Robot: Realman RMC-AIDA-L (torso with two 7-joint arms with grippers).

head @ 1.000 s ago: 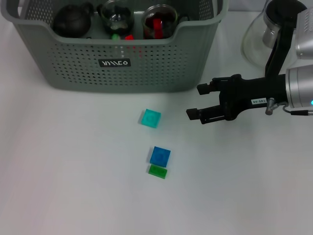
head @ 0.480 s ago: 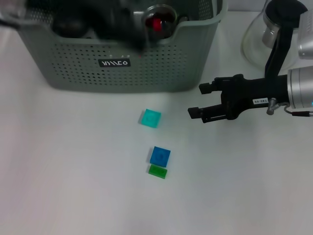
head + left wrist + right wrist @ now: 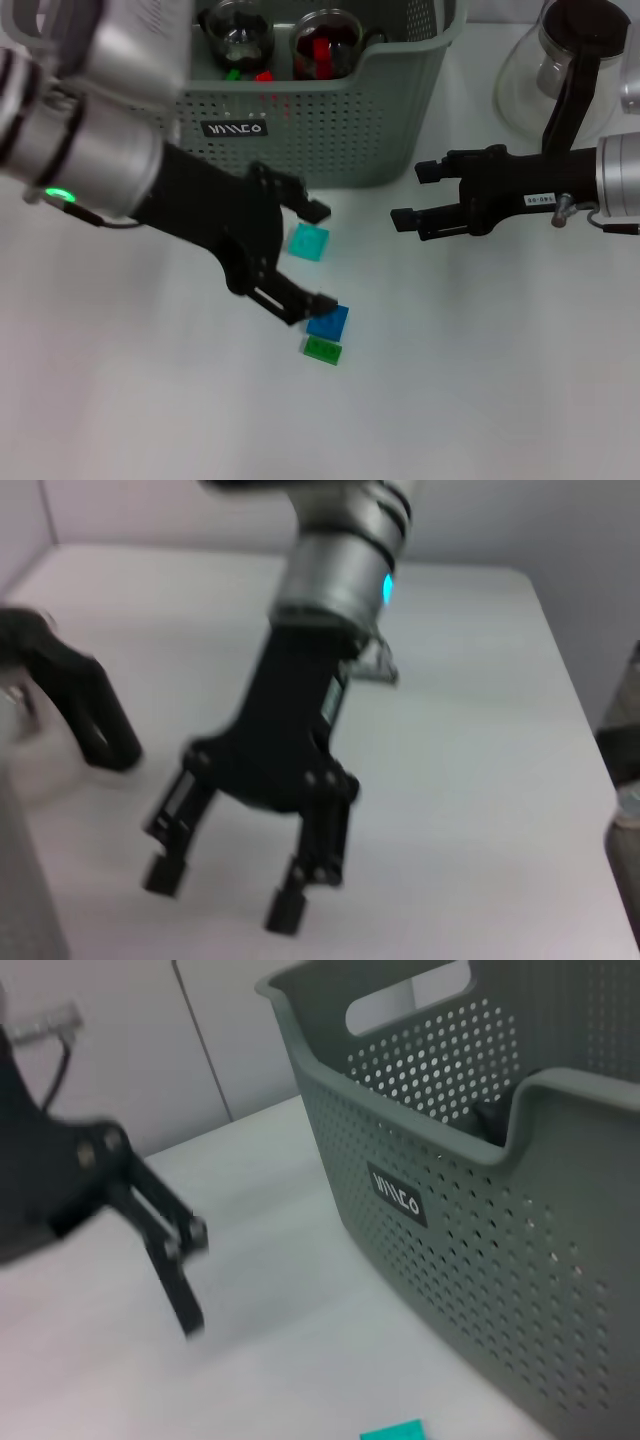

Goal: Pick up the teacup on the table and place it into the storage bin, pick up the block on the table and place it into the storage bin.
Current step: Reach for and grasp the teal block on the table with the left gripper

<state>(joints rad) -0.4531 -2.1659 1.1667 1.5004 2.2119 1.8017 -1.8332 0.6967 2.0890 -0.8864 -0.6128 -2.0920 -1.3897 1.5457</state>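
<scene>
Head view shows the left gripper (image 3: pixel 315 255) spread wide over the table (image 3: pixel 150 400), one fingertip high above the far edge of the teal block (image 3: pixel 308 242) and the other high above the far corner of the blue block (image 3: pixel 329 322). The teal block sits well below its fingers, holding nothing yet. Just past the blue block, on the side nearer the robot, a small green block (image 3: pixel 322 349) lies touching it.

Beyond the left gripper, away from the robot, stands the storage bin (image 3: pixel 330 140), its black label (image 3: pixel 235 128) facing forward. Inside, two glass teacups (image 3: pixel 238 32) with red and green bits are visible behind the dipped front rim.

Off to the right of the left gripper, well apart from it, the right gripper (image 3: pixel 412 195) hangs above the table with its fingers parted and empty, pointing toward the blocks. Behind its arm stands a glass pot (image 3: pixel 545 75) with a black handle.

The left wrist view shows the right gripper (image 3: pixel 225 895) from the front, fingers parted. The right wrist view shows the storage bin (image 3: pixel 480 1230), a corner of the teal block (image 3: pixel 392 1431), and one finger of the left gripper (image 3: pixel 170 1260).
</scene>
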